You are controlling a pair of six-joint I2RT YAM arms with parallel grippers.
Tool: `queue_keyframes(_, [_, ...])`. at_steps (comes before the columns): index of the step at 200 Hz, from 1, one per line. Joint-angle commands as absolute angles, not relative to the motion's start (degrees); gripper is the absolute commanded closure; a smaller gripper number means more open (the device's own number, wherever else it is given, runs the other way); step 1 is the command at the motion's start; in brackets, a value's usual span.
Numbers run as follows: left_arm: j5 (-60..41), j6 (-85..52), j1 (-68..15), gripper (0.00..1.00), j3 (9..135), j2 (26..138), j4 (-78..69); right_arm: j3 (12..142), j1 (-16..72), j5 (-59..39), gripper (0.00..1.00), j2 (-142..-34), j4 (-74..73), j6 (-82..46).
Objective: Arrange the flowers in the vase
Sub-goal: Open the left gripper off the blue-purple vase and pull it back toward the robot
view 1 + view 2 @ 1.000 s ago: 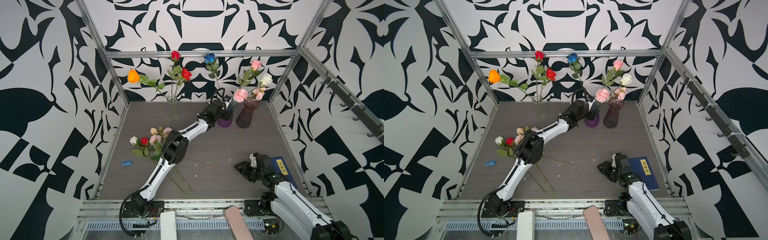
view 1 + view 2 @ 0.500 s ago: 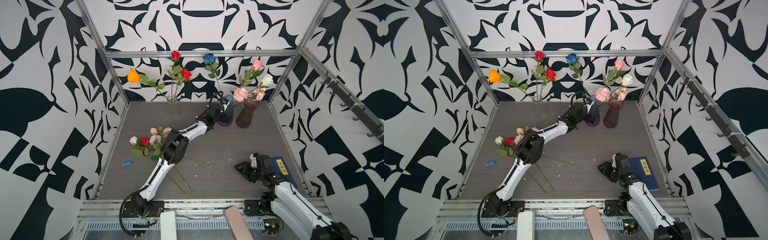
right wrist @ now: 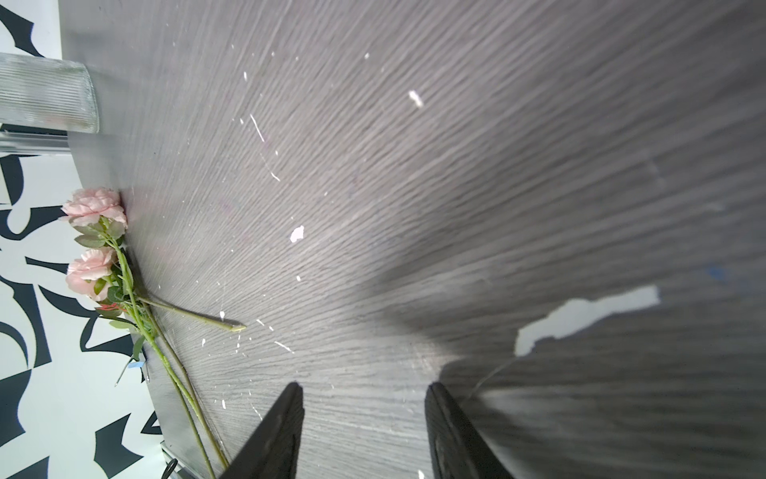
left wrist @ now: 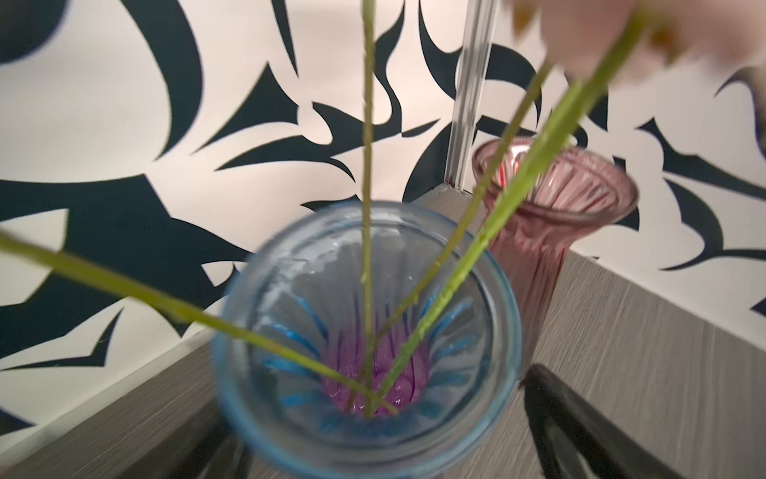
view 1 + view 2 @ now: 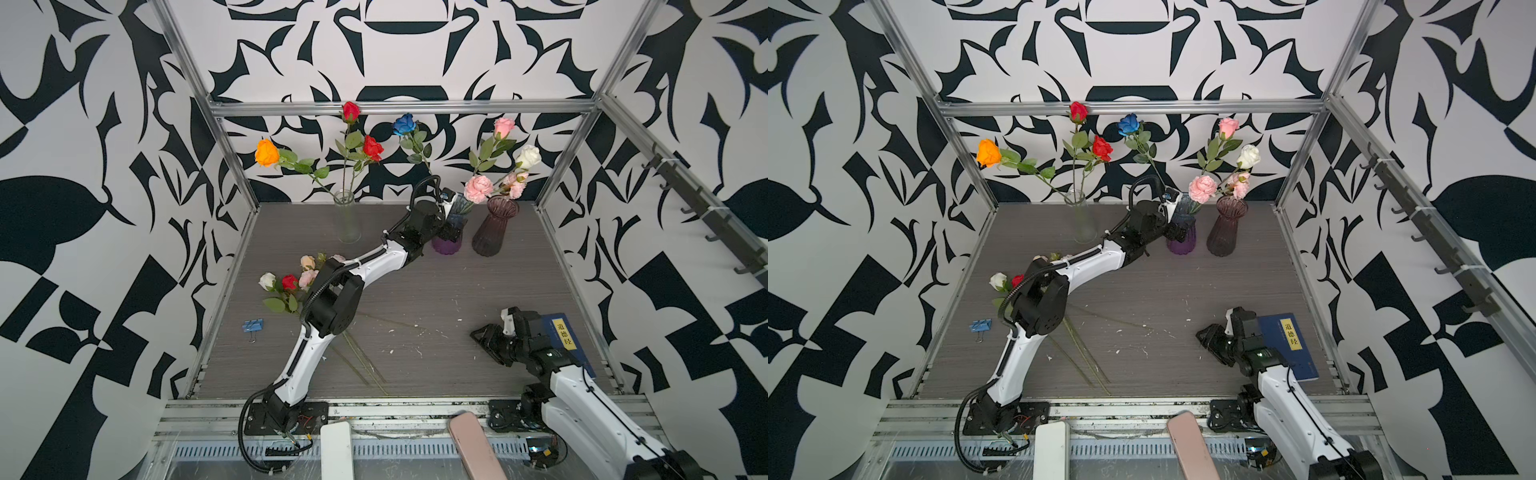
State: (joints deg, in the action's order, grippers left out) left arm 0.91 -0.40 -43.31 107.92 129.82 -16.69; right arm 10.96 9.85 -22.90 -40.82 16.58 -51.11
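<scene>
A grey table (image 5: 457,299) sits inside a booth with black-and-white patterned walls. Three vases stand along its far edge: a clear vase (image 5: 348,220), a blue vase (image 5: 446,248) and a mauve vase (image 5: 494,228), the first two already holding blooms. The left gripper (image 5: 451,230) reaches to the blue vase, its jaws wide apart either side of it and clamped on nothing. Its wrist view looks down the vase's mouth, where four green stems (image 4: 367,249) cross.

The loose flowers (image 5: 291,282), a small bunch of white, red, pink and peach, lie flat near the table's left edge, partly under the left arm. Their blooms point to the far left, and their long stems slant toward the middle of the near edge.

The right gripper (image 5: 488,338) sits low near the near right corner beside a book (image 5: 563,336), jaws partly apart and empty. The bunch lies back from the left gripper, toward the near left, and much closer to that arm than to the right. I judge the left arm should fetch the next stem, closing across it
</scene>
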Motion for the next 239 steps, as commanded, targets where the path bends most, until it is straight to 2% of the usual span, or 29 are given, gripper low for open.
queue_keyframes(1, [0.18, 0.00, -43.60, 0.00, 105.38, 125.31, -19.26, 10.69, 9.67, -22.20, 0.48, -39.55, 17.95, -51.50])
queue_keyframes(72, [-0.18, -1.12, -44.43, 0.00, 93.46, 119.60, -23.78, 10.13, 9.67, -21.71, 0.48, -37.32, 19.42, -52.38])
queue_keyframes(93, [-0.31, -1.44, -44.99, 0.05, 89.26, 118.26, -25.58, 9.99, 9.67, -21.69, 0.48, -37.01, 19.41, -52.51])
queue_keyframes(110, [-0.35, -2.98, -45.48, 0.14, 85.21, 117.11, -28.03, 10.08, 9.67, -21.69, 0.49, -37.00, 19.33, -52.43])
queue_keyframes(117, [-0.35, -3.50, -45.74, 0.22, 83.70, 116.91, -29.33, 10.11, 9.67, -21.71, 0.48, -37.07, 19.21, -52.47])
queue_keyframes(138, [-0.25, -5.15, -46.14, 0.36, 82.07, 118.31, -31.26, 10.08, 9.67, -21.96, 0.48, -37.68, 18.68, -52.32])
queue_keyframes(152, [-0.26, -6.65, -46.14, 0.62, 82.82, 120.19, -31.85, 10.06, 9.58, -22.30, 0.48, -38.09, 18.48, -52.13])
queue_keyframes(157, [-0.14, -7.19, -46.14, 0.66, 83.29, 120.94, -31.99, 10.10, 9.58, -22.32, 0.49, -38.14, 18.45, -52.05])
queue_keyframes(239, [0.68, -8.37, -46.14, 0.61, 92.32, 131.16, -30.26, 10.28, 9.25, -22.85, 0.49, -38.69, 17.54, -51.25])
